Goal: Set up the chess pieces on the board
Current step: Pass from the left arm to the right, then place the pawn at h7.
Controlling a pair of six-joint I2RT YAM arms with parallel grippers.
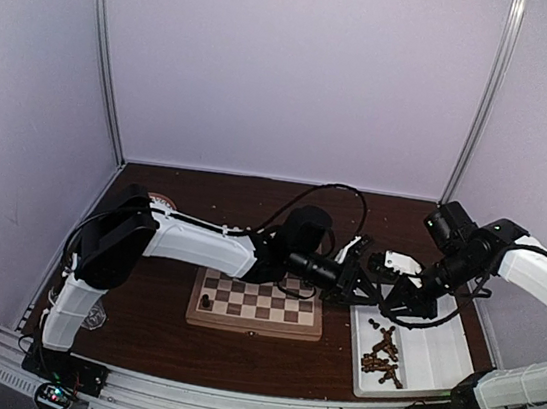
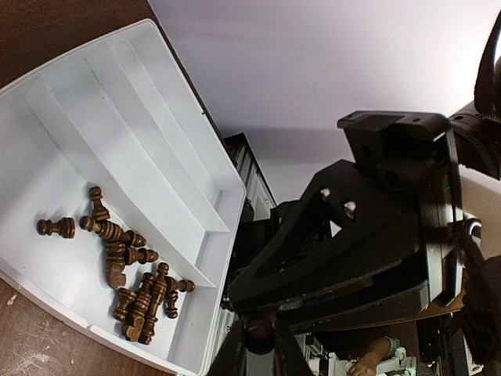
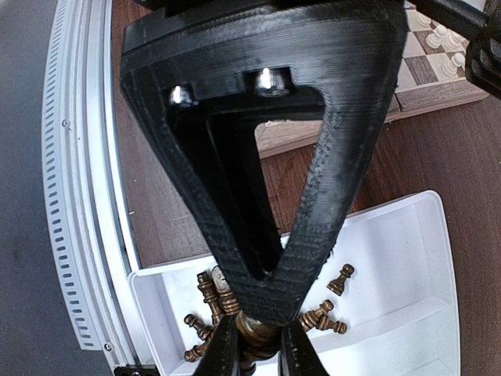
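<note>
Chess pieces [image 1: 383,355]: most dark ones lie heaped in the white tray [image 1: 435,357]. One dark and some whites stand on the board [image 1: 256,303]. My right gripper [image 3: 252,345] pinches a dark piece [image 3: 252,329] over the tray. My left gripper [image 2: 258,356] looks closed on one too. Most of the setup is left, I'd judge.

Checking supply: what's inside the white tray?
Dark brown chess pieces heaped in one tray compartment. The right end effector, shut on one piece, hides part of the heap.

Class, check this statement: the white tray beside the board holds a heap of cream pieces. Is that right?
Not quite. The pieces heaped in the white tray beside the board are dark brown, not cream. The left wrist view shows this most clearly.
</note>
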